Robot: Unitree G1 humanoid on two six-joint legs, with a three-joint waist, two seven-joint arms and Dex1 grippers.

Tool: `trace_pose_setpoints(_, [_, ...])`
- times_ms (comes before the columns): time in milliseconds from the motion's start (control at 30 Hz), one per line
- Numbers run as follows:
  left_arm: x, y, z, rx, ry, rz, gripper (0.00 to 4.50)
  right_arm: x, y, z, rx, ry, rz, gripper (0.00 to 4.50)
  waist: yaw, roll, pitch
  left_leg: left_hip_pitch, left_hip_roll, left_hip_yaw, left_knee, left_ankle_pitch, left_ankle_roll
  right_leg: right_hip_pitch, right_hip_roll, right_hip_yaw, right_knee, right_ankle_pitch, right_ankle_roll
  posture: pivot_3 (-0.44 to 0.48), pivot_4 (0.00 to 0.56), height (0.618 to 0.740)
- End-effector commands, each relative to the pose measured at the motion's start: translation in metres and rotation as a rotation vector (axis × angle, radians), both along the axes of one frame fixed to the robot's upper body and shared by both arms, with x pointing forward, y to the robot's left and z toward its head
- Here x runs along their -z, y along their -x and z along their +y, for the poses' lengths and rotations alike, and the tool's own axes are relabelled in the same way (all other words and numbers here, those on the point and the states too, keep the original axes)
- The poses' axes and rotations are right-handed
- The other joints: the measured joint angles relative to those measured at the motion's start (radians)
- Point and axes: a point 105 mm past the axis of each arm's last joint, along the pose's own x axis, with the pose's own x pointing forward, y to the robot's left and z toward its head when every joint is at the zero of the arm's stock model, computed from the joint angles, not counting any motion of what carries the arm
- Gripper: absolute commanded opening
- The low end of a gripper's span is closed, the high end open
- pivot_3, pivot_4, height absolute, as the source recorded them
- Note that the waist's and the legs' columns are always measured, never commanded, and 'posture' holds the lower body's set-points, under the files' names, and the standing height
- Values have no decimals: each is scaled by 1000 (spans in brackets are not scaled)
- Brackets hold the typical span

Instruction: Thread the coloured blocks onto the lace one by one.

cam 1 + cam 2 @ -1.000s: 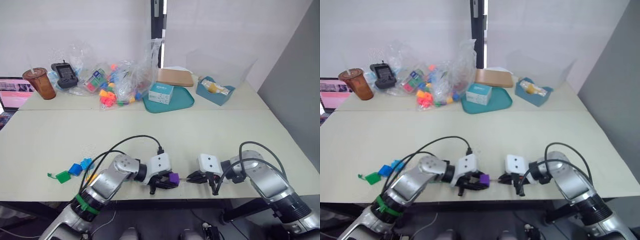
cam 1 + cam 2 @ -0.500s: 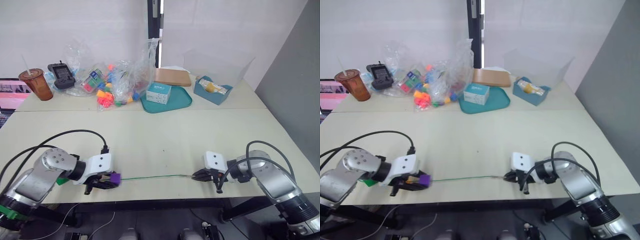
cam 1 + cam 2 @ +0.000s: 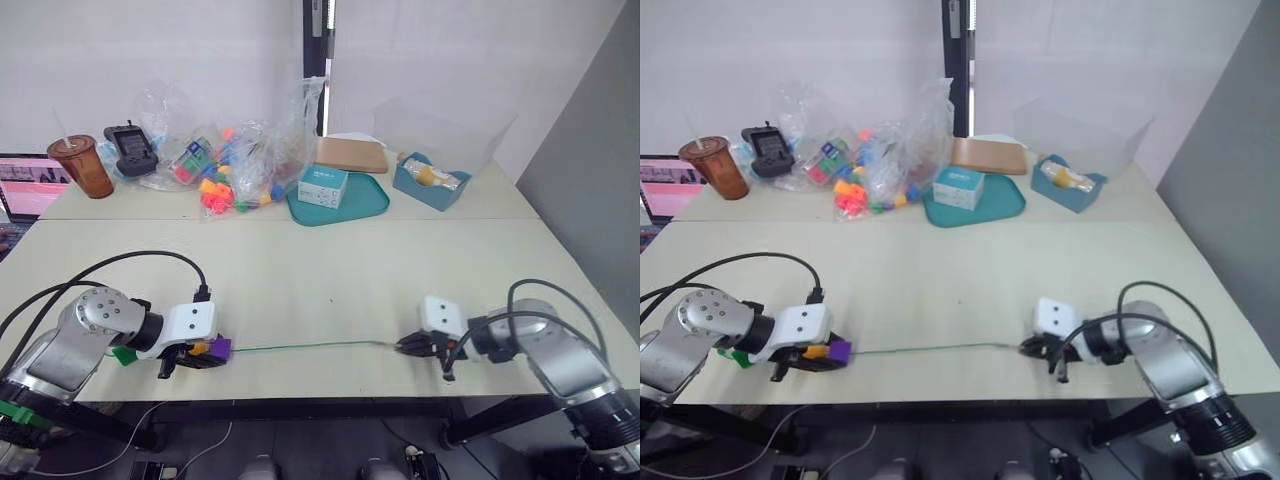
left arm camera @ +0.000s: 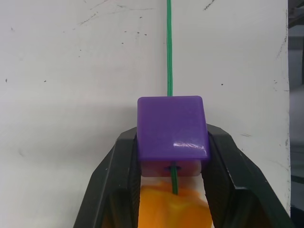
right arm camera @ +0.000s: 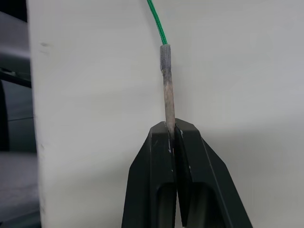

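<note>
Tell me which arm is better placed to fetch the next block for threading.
Left, probably. Its claw holds the purple block already on the lace, near the other blocks at the table's left edge. The right claw is pinching the needle tip.

No legible text, labels, brands or numbers anywhere. Small teal box (image 3: pixel 322 186) on the green tray (image 3: pixel 365 205), 12 o'clock on the worktop (image 3: pixel 330 270), has print too small to read. Laptop screen (image 3: pixel 30 186) at 10 o'clock: unreadable.

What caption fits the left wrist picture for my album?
Left end effector grips the purple block, threaded on the green lace, orange-yellow block behind it.
</note>
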Motion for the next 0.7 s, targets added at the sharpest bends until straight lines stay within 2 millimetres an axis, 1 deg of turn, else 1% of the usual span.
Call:
trace_pose_setpoints(33, [8, -1, 6, -30, -38, 20, 1198, -11, 1, -3, -17, -18, -31, 0, 0, 0, 0, 0, 0, 0, 0, 0, 0, 0, 0, 0, 0, 0, 0, 0, 150, 740])
trace_pose_setpoints(167, [10, -1, 5, -27, -44, 26, 1198, -8, 5, 4, -36, -26, -26, 0, 2, 0, 0, 0, 0, 0, 0, 0, 0, 0, 0, 0, 0, 0, 0, 0, 150, 740])
trace_pose_setpoints(200, [10, -2, 3, -34, -32, 30, 1198, -7, 7, 8, -50, -33, -19, 0, 2, 0, 0, 0, 0, 0, 0, 0, 0, 0, 0, 0, 0, 0, 0, 0, 150, 740])
trace_pose_setpoints(267, [5, -3, -4, -44, 8, 55, 2249, -2, 13, 20, -76, -43, -3, 0, 3, 1, 0, 0, 0, 0, 0, 0, 0, 0, 0, 0, 0, 0, 0, 0, 150, 740])
trace_pose_setpoints(400, [-7, -11, -8, -36, -25, 12, 3540, 4, 18, 33, -92, -50, 10, 0, 5, 0, 0, -1, 0, 0, 1, 0, 0, 0, 0, 0, 0, 0, 0, 0, 150, 740])
trace_pose_setpoints(433, [-14, -11, -9, -33, -28, 22, 3876, 4, 18, 36, -92, -50, 9, 0, 6, 0, 0, -2, 0, -1, 1, 0, 0, 0, 0, -1, 0, 0, 0, 0, 150, 740])
trace_pose_setpoints(500, [-30, -10, -11, -35, -73, 49, 3876, 4, 16, 42, -84, -64, -2, 0, 7, -1, 1, -3, 0, 0, 1, 0, 0, -2, 0, -1, 0, 0, 0, 0, 150, 740])
trace_pose_setpoints(567, [-35, -11, -1, -65, -211, 41, 3876, 5, 14, 48, -82, -77, -7, 0, 5, -2, 1, -4, 0, -1, 1, 0, 0, -3, 0, -1, 1, 0, 0, 0, 150, 740])
trace_pose_setpoints(600, [-36, -9, 1, -57, -246, 59, 3876, 5, 13, 51, -82, -84, -8, 0, 3, -2, 1, -5, 0, -1, 1, 0, 0, -4, 1, 0, 1, 0, 0, 0, 150, 740])
trace_pose_setpoints(633, [-39, -6, 0, -35, -260, 76, 3876, 5, 13, 53, -81, -90, -8, 0, 2, -2, 1, -5, 0, -1, 1, 0, 0, -4, 1, 0, 1, 0, 0, 0, 150, 740])
trace_pose_setpoints(700, [-46, -6, -4, -70, -279, 138, 3876, 7, 11, 57, -82, -92, -9, 0, 1, -2, 1, -6, 0, 0, 1, 0, 0, -6, 0, 1, 1, 0, 0, 0, 150, 740])
